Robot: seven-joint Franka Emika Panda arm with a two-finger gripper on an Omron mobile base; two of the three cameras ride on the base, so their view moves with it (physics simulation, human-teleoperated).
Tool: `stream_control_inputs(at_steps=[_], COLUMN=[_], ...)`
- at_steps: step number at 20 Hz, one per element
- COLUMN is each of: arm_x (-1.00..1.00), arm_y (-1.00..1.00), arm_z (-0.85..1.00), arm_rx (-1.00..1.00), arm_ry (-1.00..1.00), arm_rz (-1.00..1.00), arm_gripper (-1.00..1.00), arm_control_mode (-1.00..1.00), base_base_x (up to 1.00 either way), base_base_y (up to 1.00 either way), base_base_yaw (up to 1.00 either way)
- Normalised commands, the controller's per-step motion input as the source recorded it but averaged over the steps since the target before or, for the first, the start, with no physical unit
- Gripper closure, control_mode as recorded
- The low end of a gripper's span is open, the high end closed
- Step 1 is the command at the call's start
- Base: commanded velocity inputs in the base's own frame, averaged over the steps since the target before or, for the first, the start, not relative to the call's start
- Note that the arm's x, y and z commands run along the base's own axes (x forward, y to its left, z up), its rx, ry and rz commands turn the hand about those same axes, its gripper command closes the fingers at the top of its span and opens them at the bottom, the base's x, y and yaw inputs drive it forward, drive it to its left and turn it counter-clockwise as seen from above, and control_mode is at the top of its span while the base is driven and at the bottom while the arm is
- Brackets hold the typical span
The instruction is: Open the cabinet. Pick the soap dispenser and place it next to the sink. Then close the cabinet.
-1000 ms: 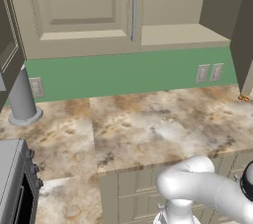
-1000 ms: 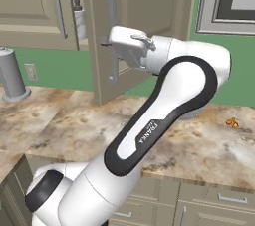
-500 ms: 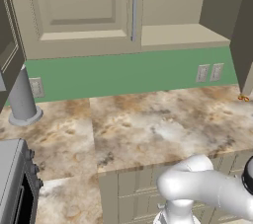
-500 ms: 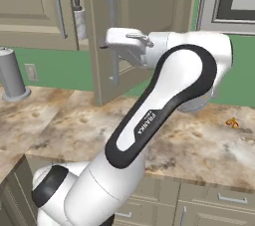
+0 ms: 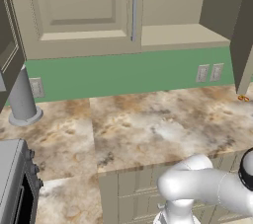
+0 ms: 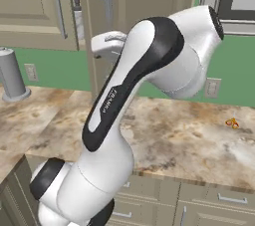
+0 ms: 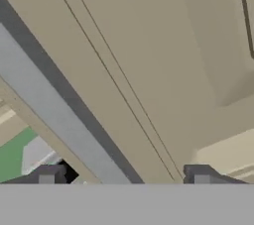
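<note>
Beige cabinet (image 6: 139, 1) door hides soap dispenser (image 6: 78, 18) partly

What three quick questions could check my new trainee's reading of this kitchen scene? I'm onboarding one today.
1. True or false: both doors of the cabinet are shut.
2. In the hand view, what runs between the fingertips of the hand? A) a silver bar handle B) a cup C) a cord
3. What stands at the far left of the counter?

Key: 1. False, the right door stands open. 2. A. 3. The grey flared-base post.
</note>
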Motion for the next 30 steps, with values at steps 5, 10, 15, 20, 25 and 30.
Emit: stream_control_inputs(at_steps=[5, 10, 15, 20, 25, 30], arm_x=[-0.10, -0.41, -0.70, -0.53, -0.41, -0.22], arm_y=[-0.02, 0.00, 0.07, 0.23, 0.41, 0.47], arm_z=[-0.44, -0.23, -0.19, -0.01, 0.00, 0.00], arm_rx=[-0.21, -0.03, 0.00, 0.06, 0.03, 0.03], arm_ry=[-0.01, -0.05, -0.03, 0.02, 0.02, 0.14], arm_rz=[-0.45, -0.38, -0.23, -0.15, -0.21, -0.27], arm_gripper=[-1.00, -1.00, -1.00, -1.00, -1.00, -1.00], arm_control_mode=[-1.00, -1.00, -1.00, -1.00, -1.00, -1.00], base_base_x=[0.00, 0.00, 0.00, 0.00, 0.00, 0.00], base_base_y=[0.00, 0.00, 0.00, 0.00, 0.00, 0.00], base_base_yaw=[0.00, 0.00, 0.00, 0.00, 0.00, 0.00])
